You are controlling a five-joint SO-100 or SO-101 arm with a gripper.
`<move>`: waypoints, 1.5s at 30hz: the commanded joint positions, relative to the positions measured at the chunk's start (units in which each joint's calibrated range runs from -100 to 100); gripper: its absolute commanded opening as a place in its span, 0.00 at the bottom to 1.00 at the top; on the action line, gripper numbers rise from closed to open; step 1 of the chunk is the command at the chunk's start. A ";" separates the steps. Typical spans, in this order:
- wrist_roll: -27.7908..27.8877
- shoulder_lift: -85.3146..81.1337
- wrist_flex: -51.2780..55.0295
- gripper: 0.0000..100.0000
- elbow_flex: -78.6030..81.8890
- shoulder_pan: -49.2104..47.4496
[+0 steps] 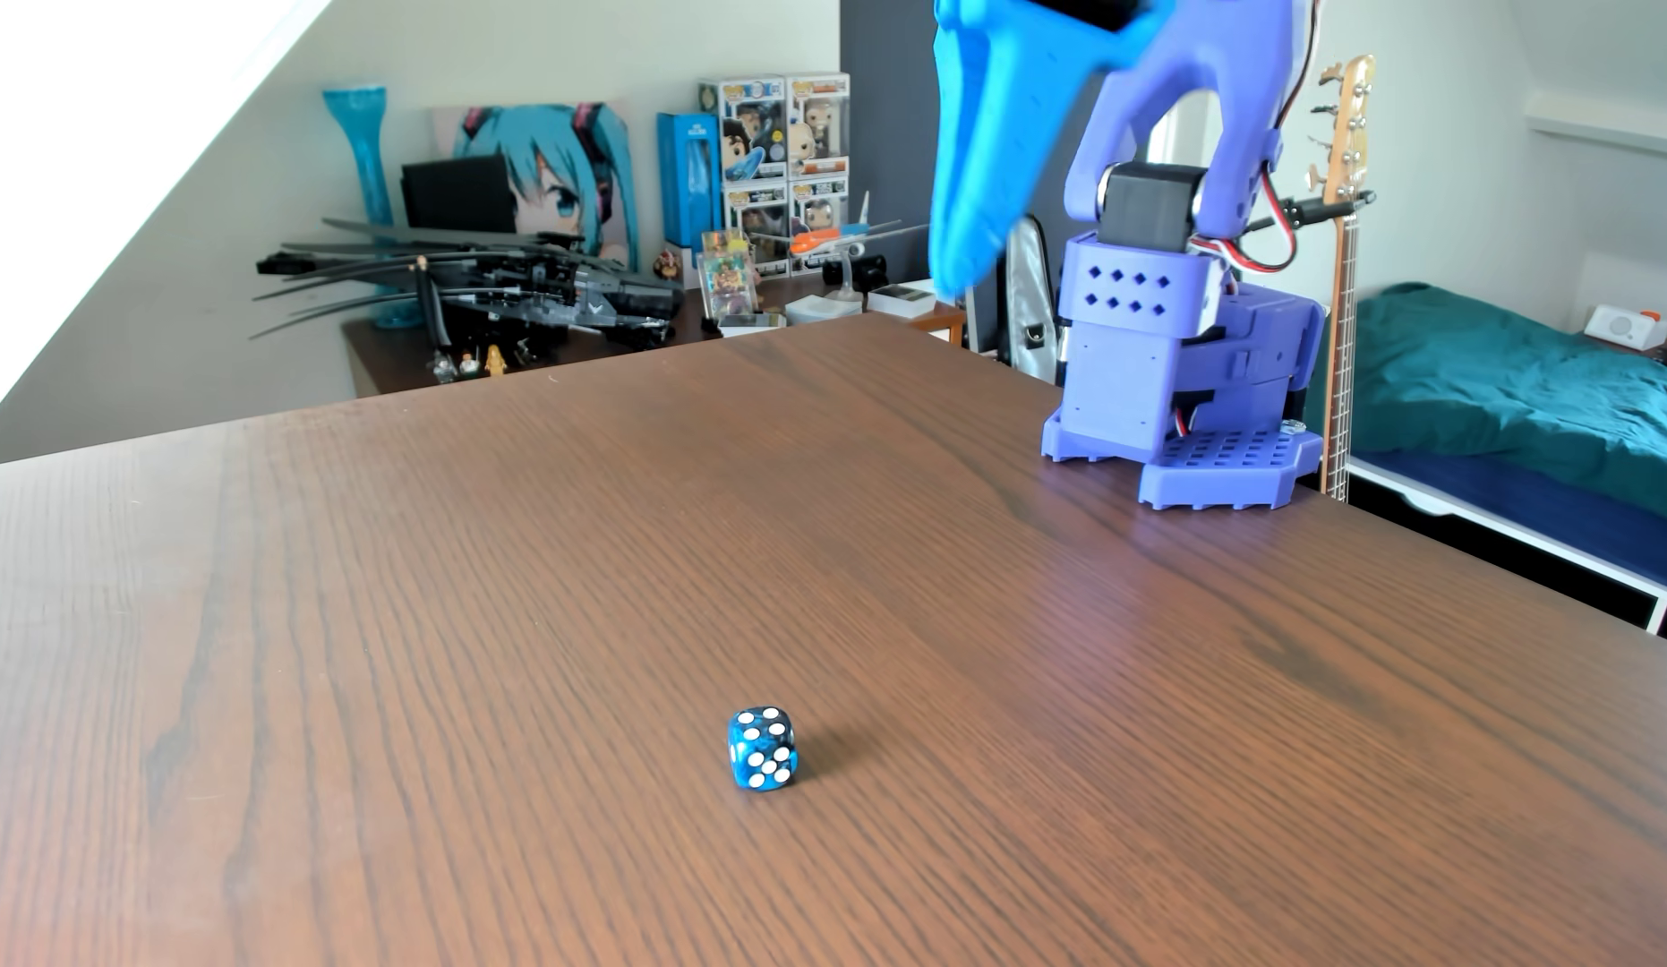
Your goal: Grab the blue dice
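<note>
Blue and translucent, the blue dice (762, 748) sits alone on the near part of the wooden worktop (439, 604), a face of white pips toward the camera and nothing touching it. Farther back and to the right in this view, the purple arm base (1183, 409) stands at the worktop's far edge. Above it the bright blue pincer (951, 279) hangs in the air, tip pointing down, well apart from the cube. Only one blurred jaw shows clearly, so I cannot tell how wide it stands. By my judgement nothing of the task is done: reach, descent, closing and lift all remain.
</note>
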 commanded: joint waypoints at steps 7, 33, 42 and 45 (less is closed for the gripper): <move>-2.30 33.41 1.35 0.03 -31.97 -5.61; 1.11 56.94 2.20 0.31 -45.89 12.07; 0.69 56.77 2.03 0.31 -39.38 8.71; 0.64 56.77 2.03 0.31 -39.65 8.06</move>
